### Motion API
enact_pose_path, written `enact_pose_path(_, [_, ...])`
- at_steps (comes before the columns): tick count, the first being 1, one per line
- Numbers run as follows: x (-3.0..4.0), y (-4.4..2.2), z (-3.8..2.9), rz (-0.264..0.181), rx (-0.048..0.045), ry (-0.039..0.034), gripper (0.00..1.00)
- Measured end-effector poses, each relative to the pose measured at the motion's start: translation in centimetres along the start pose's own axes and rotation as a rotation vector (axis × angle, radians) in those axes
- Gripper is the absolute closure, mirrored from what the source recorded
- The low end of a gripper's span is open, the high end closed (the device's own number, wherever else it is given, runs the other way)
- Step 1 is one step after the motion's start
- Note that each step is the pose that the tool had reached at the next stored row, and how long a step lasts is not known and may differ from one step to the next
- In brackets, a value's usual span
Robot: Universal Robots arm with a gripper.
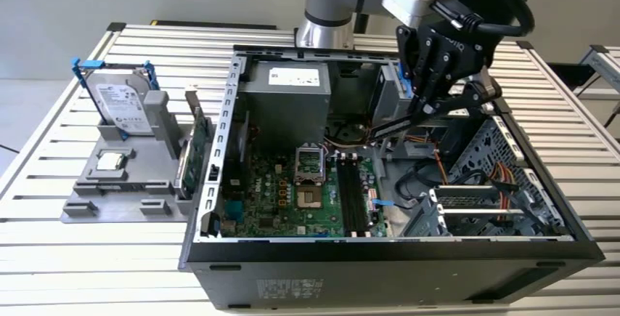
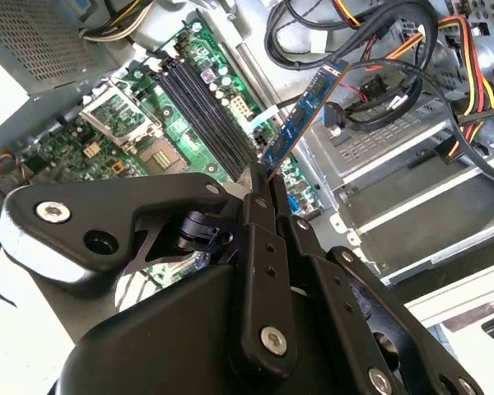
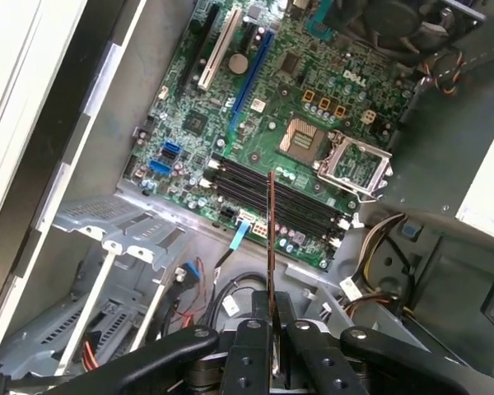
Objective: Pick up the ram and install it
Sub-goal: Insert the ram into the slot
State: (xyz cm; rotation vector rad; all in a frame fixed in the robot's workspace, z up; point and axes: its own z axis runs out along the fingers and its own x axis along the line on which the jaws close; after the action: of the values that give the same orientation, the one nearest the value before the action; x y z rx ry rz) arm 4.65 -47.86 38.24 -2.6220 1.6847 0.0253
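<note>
One stick, ram (image 2: pixel 305 115), clenched by end in pincer (image 2: pixel 262 188), hanging over motherboard slots (image 3: pixel 280 202), not seated. Judgement: keep stick upright, edge parallel to slot, notch matched, clear of cables (image 2: pixel 379 49).

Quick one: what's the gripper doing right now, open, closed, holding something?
Gripper: closed, fingers clamped on one end of the ram, held above the motherboard.
</note>
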Motion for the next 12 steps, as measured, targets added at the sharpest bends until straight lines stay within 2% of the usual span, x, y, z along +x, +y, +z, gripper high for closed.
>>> enact_pose_path(12, [0.00,0.00,0.00,-0.091,-0.0025,-0.0011,1.00])
